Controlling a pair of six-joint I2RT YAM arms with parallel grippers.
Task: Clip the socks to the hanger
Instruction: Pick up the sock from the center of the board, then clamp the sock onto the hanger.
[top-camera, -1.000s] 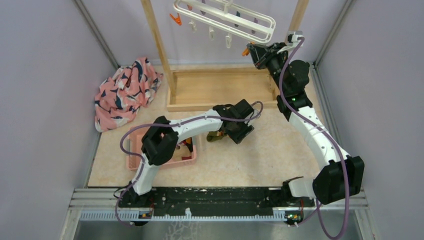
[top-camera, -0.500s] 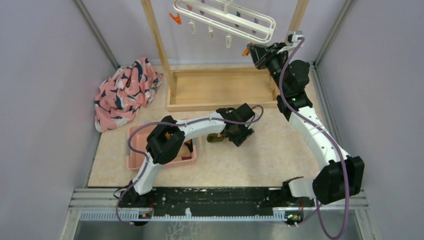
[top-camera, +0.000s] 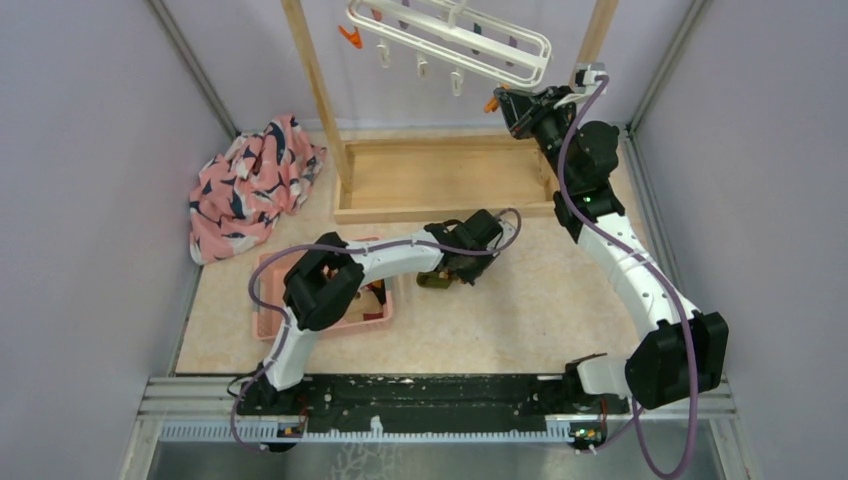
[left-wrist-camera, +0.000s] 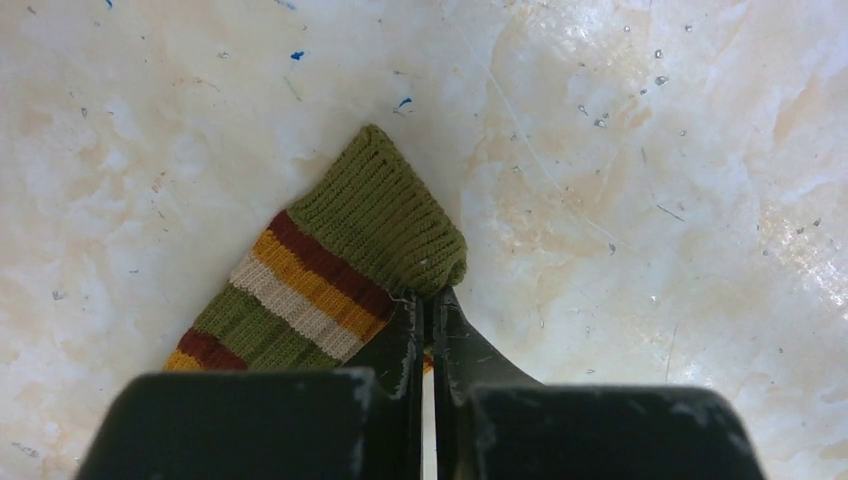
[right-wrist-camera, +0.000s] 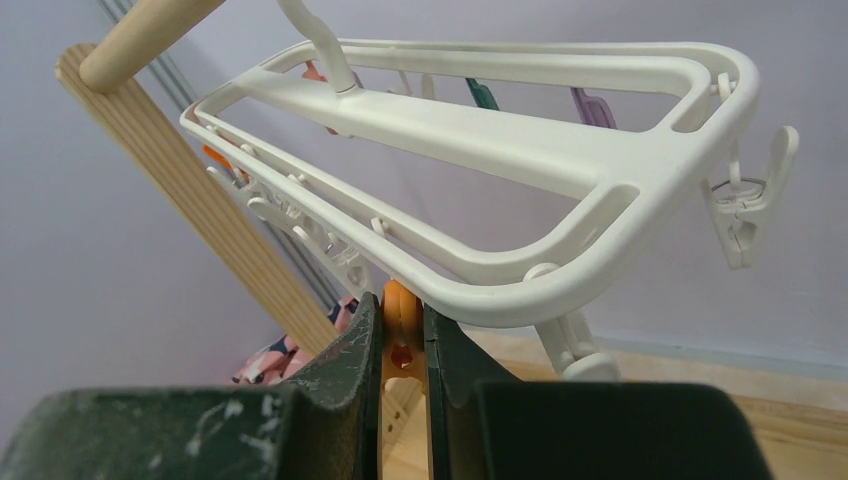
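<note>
Step in hand: pickup. Left gripper (left-wrist-camera: 428, 303), one, clenched on the cuff edge of the olive-green knitted sock with red, yellow and cream stripes (left-wrist-camera: 330, 255); one sock, flat on the table centre, just right of the pink plastic basket (top-camera: 268, 303). The basket's contents are too hidden to count. Right gripper (right-wrist-camera: 400, 322), one, clamped on an orange plastic clip (right-wrist-camera: 400, 303) under the near corner of the white plastic rectangular hanger (right-wrist-camera: 500, 140), far right; one hanger, hung on one wooden rack (top-camera: 318, 90). Next, likely: lift the cuff to that clip, squeezed open.

High rear overview; wrist close-ups onto sock (left-wrist-camera: 330, 250), up at hanger (right-wrist-camera: 520, 140).
</note>
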